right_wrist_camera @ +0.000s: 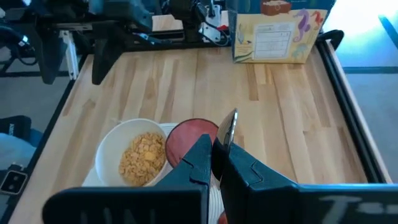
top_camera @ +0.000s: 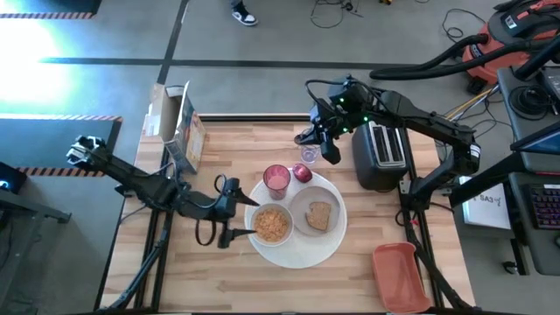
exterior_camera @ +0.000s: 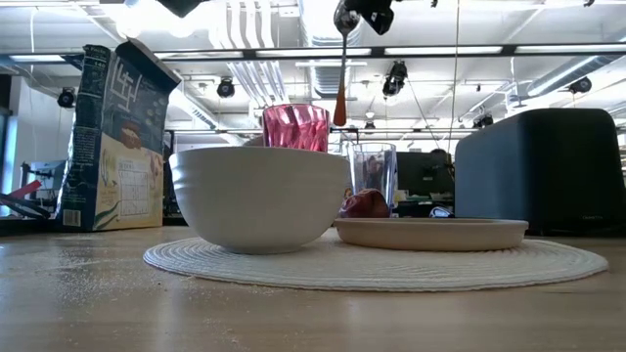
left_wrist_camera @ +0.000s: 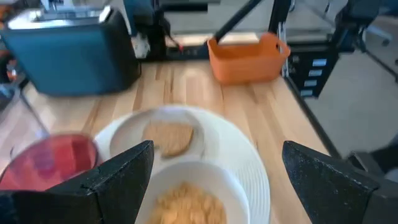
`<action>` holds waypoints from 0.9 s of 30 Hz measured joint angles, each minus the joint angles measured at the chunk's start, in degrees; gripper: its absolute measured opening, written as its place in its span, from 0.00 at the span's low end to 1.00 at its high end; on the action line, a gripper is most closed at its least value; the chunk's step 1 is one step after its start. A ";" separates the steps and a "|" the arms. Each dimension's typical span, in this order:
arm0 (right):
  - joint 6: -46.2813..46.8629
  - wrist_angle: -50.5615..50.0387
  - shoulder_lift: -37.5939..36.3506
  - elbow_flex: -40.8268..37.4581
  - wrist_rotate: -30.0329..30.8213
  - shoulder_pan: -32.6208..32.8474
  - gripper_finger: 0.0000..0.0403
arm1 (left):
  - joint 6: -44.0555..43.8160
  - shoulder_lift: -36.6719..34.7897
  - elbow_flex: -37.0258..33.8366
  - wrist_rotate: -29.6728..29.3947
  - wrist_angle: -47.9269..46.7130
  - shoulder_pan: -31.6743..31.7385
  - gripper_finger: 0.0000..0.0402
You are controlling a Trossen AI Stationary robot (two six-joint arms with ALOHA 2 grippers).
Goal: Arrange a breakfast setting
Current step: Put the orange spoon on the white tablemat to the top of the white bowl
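Tabletop, right tool (right_wrist_camera: 217, 144) gripping spoon (right_wrist_camera: 229, 127)

arms: dark, jointed | right arm (top_camera: 420, 114): green lights near wrist | tool fingers (left_wrist_camera: 118, 174): black, textured

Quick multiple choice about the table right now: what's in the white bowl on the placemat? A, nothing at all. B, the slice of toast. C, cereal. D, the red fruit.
C: the high view shows the white bowl filled with orange-tan cereal, while the toast slice lies on the small pale plate and the small red fruit sits apart near the pink cup.
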 joint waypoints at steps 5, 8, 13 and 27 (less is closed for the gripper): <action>-1.53 -0.80 -0.04 -0.02 -3.47 1.28 0.02 | 1.02 3.43 0.07 0.03 7.02 0.99 0.84; -3.19 -0.43 -0.14 -0.02 -9.57 2.57 0.02 | 1.35 4.50 0.07 0.03 9.67 1.81 0.84; -5.08 -0.32 -0.17 -0.02 -10.27 5.71 0.02 | 9.30 6.57 0.07 7.47 15.00 2.35 0.84; -6.41 -0.18 -0.24 -0.04 -10.17 7.46 0.02 | 5.08 11.85 0.09 30.45 27.53 5.44 0.84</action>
